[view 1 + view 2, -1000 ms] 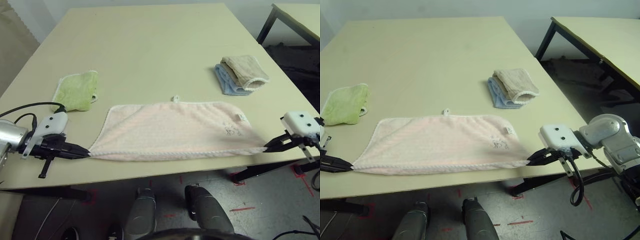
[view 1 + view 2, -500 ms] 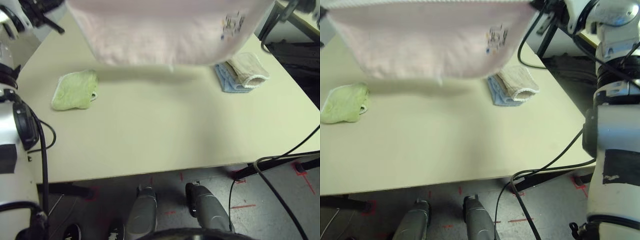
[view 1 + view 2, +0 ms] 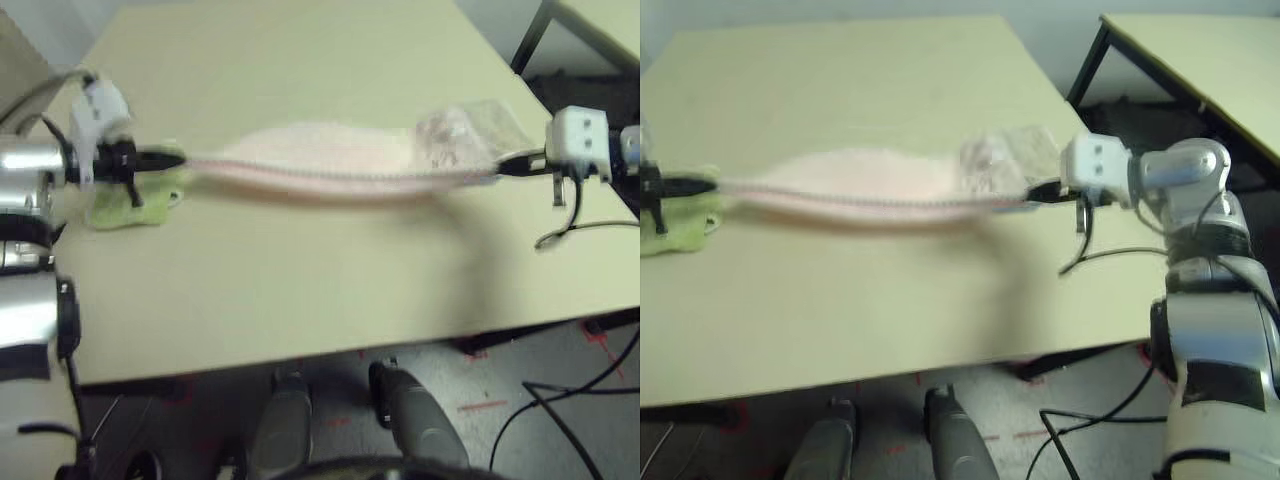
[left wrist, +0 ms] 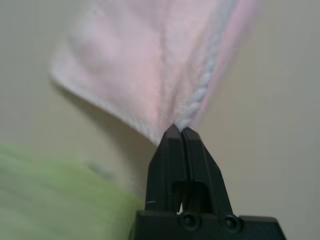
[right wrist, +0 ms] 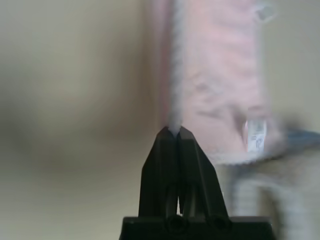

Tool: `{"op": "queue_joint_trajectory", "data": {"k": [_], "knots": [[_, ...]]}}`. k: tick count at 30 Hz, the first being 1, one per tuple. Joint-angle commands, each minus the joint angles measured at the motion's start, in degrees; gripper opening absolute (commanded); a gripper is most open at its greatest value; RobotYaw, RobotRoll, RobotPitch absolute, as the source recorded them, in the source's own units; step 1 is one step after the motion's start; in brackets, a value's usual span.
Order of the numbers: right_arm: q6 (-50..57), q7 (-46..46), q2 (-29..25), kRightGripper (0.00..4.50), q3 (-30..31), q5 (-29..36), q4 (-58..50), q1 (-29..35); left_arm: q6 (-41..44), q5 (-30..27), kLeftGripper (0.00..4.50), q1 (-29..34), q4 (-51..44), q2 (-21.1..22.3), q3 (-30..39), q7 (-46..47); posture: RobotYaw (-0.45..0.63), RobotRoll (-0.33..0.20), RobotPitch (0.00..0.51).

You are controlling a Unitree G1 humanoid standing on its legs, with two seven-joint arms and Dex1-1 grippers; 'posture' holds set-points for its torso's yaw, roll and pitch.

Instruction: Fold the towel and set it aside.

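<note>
Towel [image 3: 340,160] stretched above table [image 3: 300,290], corners clamped in left hand [image 3: 178,159] and right hand [image 3: 503,164]

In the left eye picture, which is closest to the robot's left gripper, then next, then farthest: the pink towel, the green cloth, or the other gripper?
1. Pink towel: its corner is pinched in the left gripper.
2. Green cloth: on the table just beneath and beside that gripper.
3. Right gripper: far across, holding the towel's other end.
</note>
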Motion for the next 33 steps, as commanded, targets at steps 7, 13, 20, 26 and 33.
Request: {"op": "queue_joint_trajectory", "data": {"k": [7, 13, 20, 26, 33], "knots": [[17.12, 0.75, -10.59, 0.0, 4.33, 11.68, -22.71, 11.68, 10.43, -9.93, 0.05, 14.46, -22.71, 5.29, 3.12, -1.11, 0.05, 0.0, 0.147], [20.53, 0.75, -12.07, 0.0, 3.04, 13.44, -26.44, 14.66, 12.21, -10.78, 0.05, 16.48, -25.21, 6.24, 3.49, -1.11, 0.04, 0.0, 0.149], [15.56, 0.75, -8.86, 0.0, 0.91, 6.47, -22.73, 14.48, 12.77, -11.36, 0.05, 14.97, -23.88, 6.86, 2.55, -1.11, 0.03, 0.0, 0.149], [7.89, -0.68, -4.87, 0.0, -1.07, -4.34, -14.51, 11.52, 11.07, -11.27, 0.05, 14.14, -21.0, 8.97, 0.69, -1.11, 0.03, 0.0, 0.151], [0.64, -6.0, -1.08, 0.0, -2.17, -13.49, -6.51, 6.74, 10.3, -11.49, 0.05, 15.22, -20.1, 10.71, -0.43, -1.11, 0.04, 0.0, 0.15]]}}
